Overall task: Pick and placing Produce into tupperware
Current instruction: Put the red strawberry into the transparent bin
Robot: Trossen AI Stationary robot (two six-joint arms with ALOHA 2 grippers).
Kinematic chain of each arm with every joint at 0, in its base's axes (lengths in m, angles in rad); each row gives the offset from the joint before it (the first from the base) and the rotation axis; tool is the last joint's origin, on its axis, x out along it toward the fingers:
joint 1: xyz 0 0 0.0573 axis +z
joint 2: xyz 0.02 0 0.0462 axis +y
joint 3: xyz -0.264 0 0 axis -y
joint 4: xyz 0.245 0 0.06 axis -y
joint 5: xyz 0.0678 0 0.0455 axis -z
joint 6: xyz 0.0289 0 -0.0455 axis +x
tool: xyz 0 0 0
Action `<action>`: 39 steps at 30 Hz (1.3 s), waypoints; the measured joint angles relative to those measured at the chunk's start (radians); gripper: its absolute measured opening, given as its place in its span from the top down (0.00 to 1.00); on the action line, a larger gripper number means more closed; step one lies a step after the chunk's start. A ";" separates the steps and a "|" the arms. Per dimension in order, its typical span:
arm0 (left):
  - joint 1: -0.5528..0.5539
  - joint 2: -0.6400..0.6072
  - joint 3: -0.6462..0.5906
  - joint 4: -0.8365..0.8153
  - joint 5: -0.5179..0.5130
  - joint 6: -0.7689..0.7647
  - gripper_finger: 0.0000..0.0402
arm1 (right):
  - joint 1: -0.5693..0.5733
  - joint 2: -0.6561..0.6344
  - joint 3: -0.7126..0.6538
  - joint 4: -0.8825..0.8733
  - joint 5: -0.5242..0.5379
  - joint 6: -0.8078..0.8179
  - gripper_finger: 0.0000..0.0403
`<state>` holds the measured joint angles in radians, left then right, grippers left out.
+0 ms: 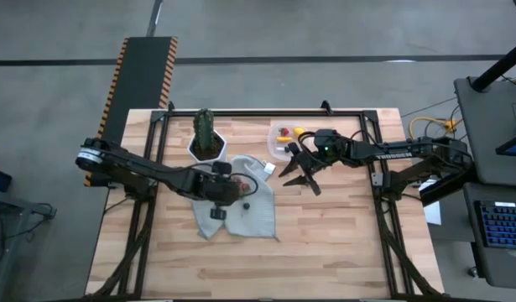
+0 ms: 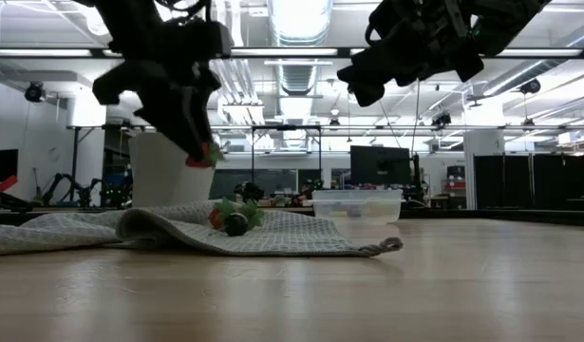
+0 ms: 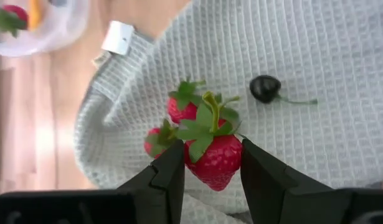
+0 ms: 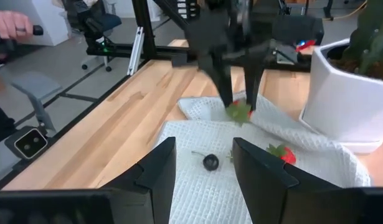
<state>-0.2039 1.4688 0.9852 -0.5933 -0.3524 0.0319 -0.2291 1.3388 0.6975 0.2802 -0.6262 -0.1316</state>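
Your left gripper (image 3: pixel 211 171) hangs above the grey cloth (image 1: pixel 249 205), its jaws closed on a strawberry (image 3: pixel 215 158) held clear of the fabric; in the low view the berry (image 2: pixel 203 157) sits at the fingertips, well above the cloth (image 2: pixel 273 237). The left arm reaches in from the table's left edge, stretched low across the wood toward the middle, wrist bent down.

Under it on the cloth lie two more strawberries (image 3: pixel 182 107) touching each other and, just beside them, a dark cherry (image 3: pixel 264 88) with its stem.

Your right gripper (image 1: pixel 301 170) hovers near the cloth's right edge, just in front of the tub (image 1: pixel 277 144), jaws partly open with nothing between them. That arm comes in from the right side, forearm nearly level, fingers pointing at the cloth.

The tub stands on bare wood right of the potted cactus (image 1: pixel 206 134) and already holds red and yellow pieces (image 1: pixel 289 133).
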 joint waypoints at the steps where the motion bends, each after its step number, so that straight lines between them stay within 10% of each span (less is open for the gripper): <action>1: 0.000 -0.011 0.002 0.001 -0.002 0.000 0.73 | 0.001 0.000 0.000 -0.009 0.000 -0.002 0.63; 21: 0.001 -0.052 0.034 0.110 -0.024 0.035 0.73 | 0.108 0.304 0.052 0.416 0.003 -0.052 0.50; 39: 0.001 -0.052 0.035 0.118 -0.024 0.031 0.73 | 0.117 0.490 0.262 0.304 0.027 -0.035 0.50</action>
<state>-0.2031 1.4166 1.0200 -0.4748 -0.3759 0.0631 -0.1116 1.8292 0.9591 0.5846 -0.5995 -0.1666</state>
